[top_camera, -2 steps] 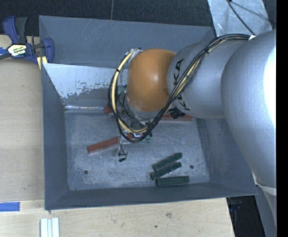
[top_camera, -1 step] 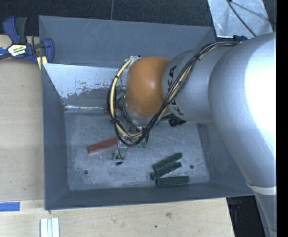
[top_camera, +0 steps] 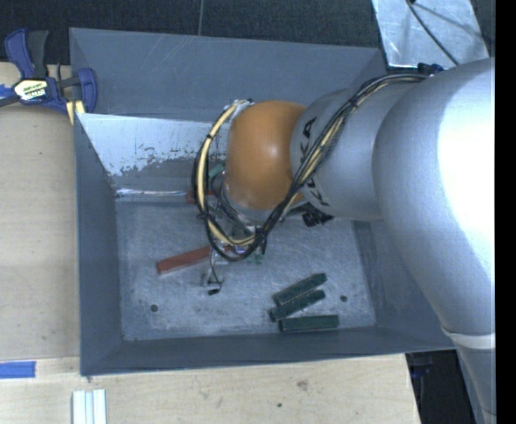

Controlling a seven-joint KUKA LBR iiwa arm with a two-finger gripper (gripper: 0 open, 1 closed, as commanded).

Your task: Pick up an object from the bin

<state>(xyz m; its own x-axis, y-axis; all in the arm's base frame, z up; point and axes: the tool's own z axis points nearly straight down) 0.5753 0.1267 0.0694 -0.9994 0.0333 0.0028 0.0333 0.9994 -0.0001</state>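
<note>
My gripper (top_camera: 214,280) hangs low over the middle of the bin floor, mostly hidden under the arm's orange cover and cables. A flat reddish-brown stick (top_camera: 184,261) lies just to its left, slanted, with its right end close to the gripper's tip. Whether the two touch cannot be made out. Nothing shows held in the gripper.
Three dark green bars (top_camera: 299,291) (top_camera: 299,303) (top_camera: 309,322) lie close together at the bin's front right. A small dark speck (top_camera: 155,307) sits on the floor at front left. The arm covers the bin's right and back-middle parts.
</note>
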